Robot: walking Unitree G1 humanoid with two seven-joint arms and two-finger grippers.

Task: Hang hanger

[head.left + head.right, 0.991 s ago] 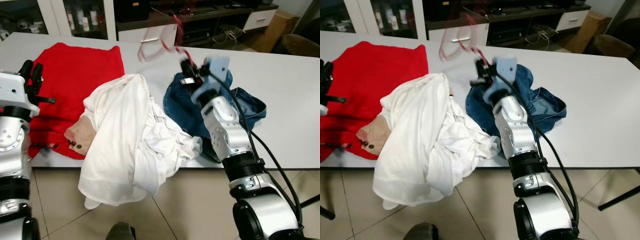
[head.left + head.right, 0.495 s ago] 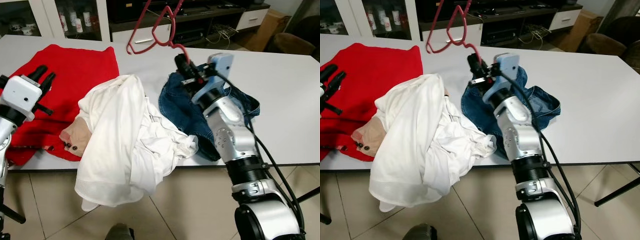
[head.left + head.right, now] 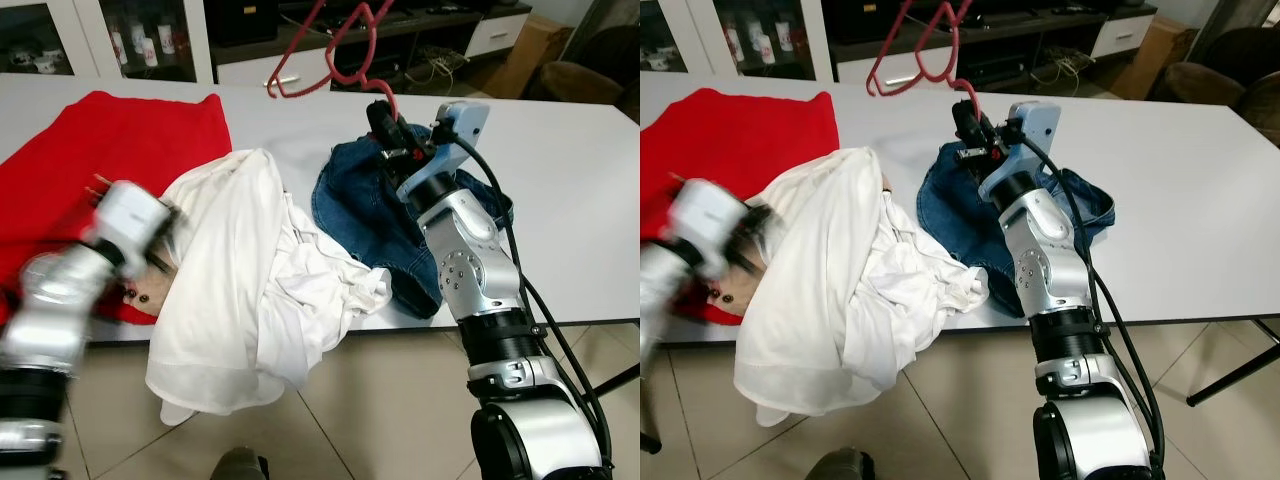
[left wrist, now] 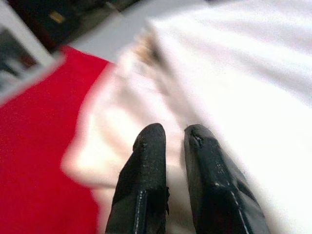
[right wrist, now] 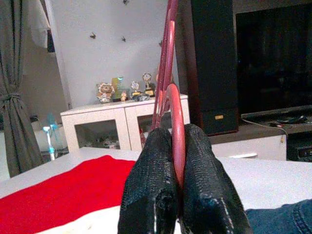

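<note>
Red hanger [image 3: 330, 45] raised above table [image 3: 570, 160], hook end pinched by right gripper [image 3: 383, 112], over denim jeans [image 3: 365, 215].
Left wrist view: left gripper [image 4: 171, 139] nearly closed, empty (blurred), nosing at white shirt [image 4: 253, 73] beside red garment [image 4: 34, 146].
Right wrist view: fingers [image 5: 200, 156] clamp hanger wire. Keep your grip firm; steady the swing before you hang it.

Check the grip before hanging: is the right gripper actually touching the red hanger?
Touching. The right wrist view shows the right gripper with both fingers pressed against the red hanger, its hook clamped between them.
</note>
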